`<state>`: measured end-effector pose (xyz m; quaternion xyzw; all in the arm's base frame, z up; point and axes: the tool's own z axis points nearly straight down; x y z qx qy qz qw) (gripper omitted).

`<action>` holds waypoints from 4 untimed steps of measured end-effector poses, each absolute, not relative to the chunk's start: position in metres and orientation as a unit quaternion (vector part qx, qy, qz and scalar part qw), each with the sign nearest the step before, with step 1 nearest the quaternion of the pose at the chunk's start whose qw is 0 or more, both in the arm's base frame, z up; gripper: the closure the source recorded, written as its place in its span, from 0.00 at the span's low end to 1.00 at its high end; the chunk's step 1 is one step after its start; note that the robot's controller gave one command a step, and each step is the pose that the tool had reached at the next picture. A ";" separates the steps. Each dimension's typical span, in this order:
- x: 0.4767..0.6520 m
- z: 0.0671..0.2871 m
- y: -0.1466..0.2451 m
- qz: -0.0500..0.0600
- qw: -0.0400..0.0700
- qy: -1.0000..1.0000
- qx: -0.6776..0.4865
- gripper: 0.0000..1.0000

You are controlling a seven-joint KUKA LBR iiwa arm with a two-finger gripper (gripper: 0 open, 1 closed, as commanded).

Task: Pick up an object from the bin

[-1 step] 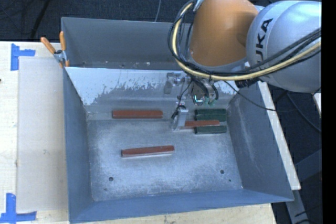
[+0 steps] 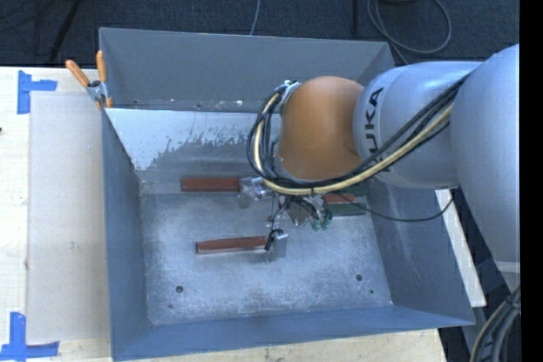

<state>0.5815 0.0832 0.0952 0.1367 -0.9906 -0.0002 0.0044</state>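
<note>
1. Grey metal bin [image 2: 127, 208]: at least three loose items lie flat on its floor, apart.
2. Reddish-brown flat bar with a metal end [image 2: 229, 246]: mid-floor and probably the pick, since the gripper sits at its right end.
3. Second brown bar [image 2: 210, 184]: nearer the back wall.
4. Gripper [image 2: 276, 240]: low beneath the orange wrist cover [image 2: 318, 127]. Its opening and any contact cannot be told.

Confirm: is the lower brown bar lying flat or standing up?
Lying flat: the brown bar stretches lengthwise along the bin floor, the gripper at its right end.
</note>
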 end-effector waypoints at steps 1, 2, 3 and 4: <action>0.623 0.081 0.103 -0.001 -0.001 -0.932 0.363 0.00; 0.591 0.069 0.067 -0.001 0.001 -0.768 0.641 0.00; 0.591 0.070 0.068 -0.002 0.000 -0.769 0.639 1.00; 0.498 0.237 0.074 0.000 -0.002 -0.681 0.732 1.00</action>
